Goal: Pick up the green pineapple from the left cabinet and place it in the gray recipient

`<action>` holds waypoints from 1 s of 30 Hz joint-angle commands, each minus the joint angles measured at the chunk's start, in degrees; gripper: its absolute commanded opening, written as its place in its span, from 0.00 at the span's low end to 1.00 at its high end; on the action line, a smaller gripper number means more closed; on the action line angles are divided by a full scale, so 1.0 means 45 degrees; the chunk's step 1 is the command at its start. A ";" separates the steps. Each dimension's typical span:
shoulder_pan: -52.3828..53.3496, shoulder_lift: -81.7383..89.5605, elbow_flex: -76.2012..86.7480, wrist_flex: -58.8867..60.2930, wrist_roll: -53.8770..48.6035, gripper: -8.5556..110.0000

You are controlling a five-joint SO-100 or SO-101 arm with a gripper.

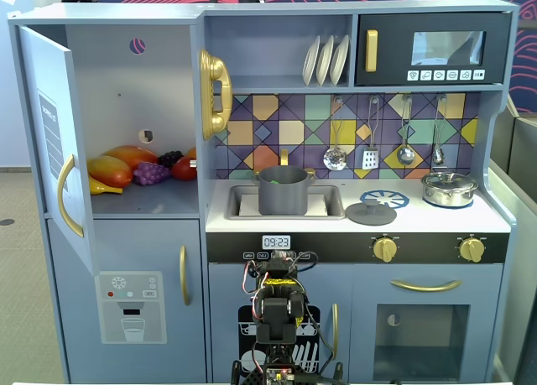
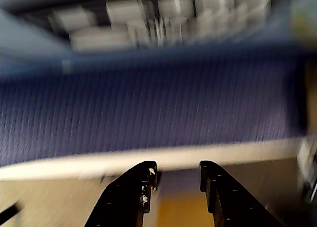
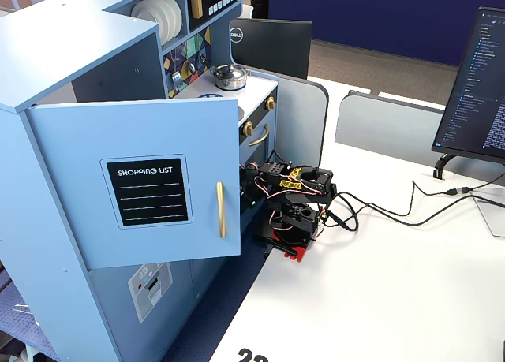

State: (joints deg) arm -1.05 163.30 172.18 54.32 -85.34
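Note:
The left cabinet [image 1: 126,83] stands with its gold-handled door [image 1: 50,142] swung open; in a fixed view the door [image 3: 142,188] hides the inside. The gray recipient [image 1: 283,196] stands in the sink. A dark green bit, seemingly the green pineapple [image 1: 284,174], shows just inside its mouth. My arm [image 1: 281,305] is folded low in front of the kitchen, below the counter, and shows in both fixed views [image 3: 292,200]. In the blurred wrist view my gripper [image 2: 178,170] is open and empty, its jaws apart, far from the pot and the cabinet.
On the cabinet shelf lie orange-yellow mangoes [image 1: 113,169], a purple grape bunch [image 1: 151,174] and a red fruit [image 1: 185,167]. A flat gray lid [image 1: 370,212] and a shiny lidded pot [image 1: 449,188] sit on the counter. Cables [image 3: 394,208] and a monitor [image 3: 473,86] are on the white table.

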 commanded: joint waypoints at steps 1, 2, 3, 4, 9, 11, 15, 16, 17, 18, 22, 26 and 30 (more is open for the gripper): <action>0.0254 0.1270 -0.0059 0.2812 0.0625 0.07; 0.0449 0.1699 -0.0059 0.3613 0.0508 0.07; 0.0625 0.2187 -0.0059 0.4395 0.0371 0.07; 0.0762 0.2734 -0.0059 0.5137 0.0195 0.09; 0.0840 0.4180 -0.0039 0.7383 -0.0977 0.08; 0.0879 0.4180 -0.0039 0.7383 -0.0117 0.10; 0.0898 0.4180 -0.0039 0.7402 -0.0273 0.11; 0.0898 0.4180 -0.0039 0.7402 -0.0273 0.11; 0.0898 0.4180 -0.0039 0.7402 -0.0273 0.11; 0.0898 0.4180 -0.0039 0.7402 -0.0273 0.12; 0.0898 0.4180 -0.0039 0.7402 -0.0273 0.12; 0.0898 0.4180 -0.0039 0.7402 -0.0273 0.12; 0.0898 0.4180 -0.0039 0.7402 -0.0273 0.12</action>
State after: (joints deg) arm 2.02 182.46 172.09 77.34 -87.89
